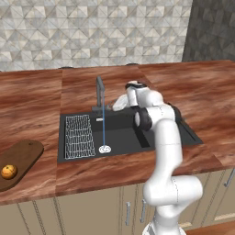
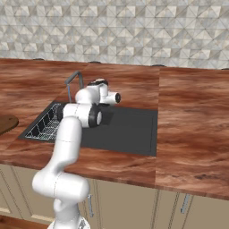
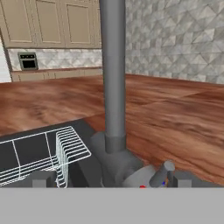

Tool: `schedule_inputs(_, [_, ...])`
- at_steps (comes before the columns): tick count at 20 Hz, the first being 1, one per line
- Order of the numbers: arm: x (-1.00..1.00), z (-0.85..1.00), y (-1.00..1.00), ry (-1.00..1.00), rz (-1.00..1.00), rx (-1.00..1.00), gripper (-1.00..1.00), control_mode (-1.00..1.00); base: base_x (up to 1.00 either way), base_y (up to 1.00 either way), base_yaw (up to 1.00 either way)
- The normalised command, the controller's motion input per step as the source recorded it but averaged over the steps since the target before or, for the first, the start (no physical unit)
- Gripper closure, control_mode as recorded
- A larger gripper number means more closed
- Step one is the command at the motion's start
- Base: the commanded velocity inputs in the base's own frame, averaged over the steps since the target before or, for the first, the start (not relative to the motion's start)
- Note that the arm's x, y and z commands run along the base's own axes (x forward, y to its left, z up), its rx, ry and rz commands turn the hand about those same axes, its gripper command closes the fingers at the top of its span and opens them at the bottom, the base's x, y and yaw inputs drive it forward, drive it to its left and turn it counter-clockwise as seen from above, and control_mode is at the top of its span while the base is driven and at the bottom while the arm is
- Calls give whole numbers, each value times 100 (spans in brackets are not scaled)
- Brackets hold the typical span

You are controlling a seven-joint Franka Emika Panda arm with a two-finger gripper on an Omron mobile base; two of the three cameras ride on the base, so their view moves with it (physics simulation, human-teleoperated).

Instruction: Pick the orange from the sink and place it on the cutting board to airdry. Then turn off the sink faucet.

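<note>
orange [image 1: 8, 171] sits on the cutting board [image 1: 25, 156] at lower left of the left base view; water streams from the sink faucet [image 1: 100, 94] into the sink [image 1: 124, 137] at centre; gripper [image 3: 107, 180], jaws spread wide, straddles the faucet's base, holding nothing.

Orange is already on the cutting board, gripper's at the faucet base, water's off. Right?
Not quite: the water is on. The left base view shows a thin stream falling from the faucet into the sink. The rest holds: the orange sits on the cutting board, and the open gripper is at the faucet base.
</note>
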Motion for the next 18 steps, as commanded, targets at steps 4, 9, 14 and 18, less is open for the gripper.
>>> schedule_inputs(4, [28, -24, 1, 0, 4, 0, -100, -100, 0, 0, 0])
schedule_inputs(9, [36, -20, 2, 0, 3, 0, -100, -100, 0, 0, 0])
schedule_inputs(14, [45, 4, 24, 0, 8, 3, -100, -100, 0, 0, 0])
schedule_inputs(18, [64, 34, 37, 0, 11, 5, -100, -100, 0, 0, 0])
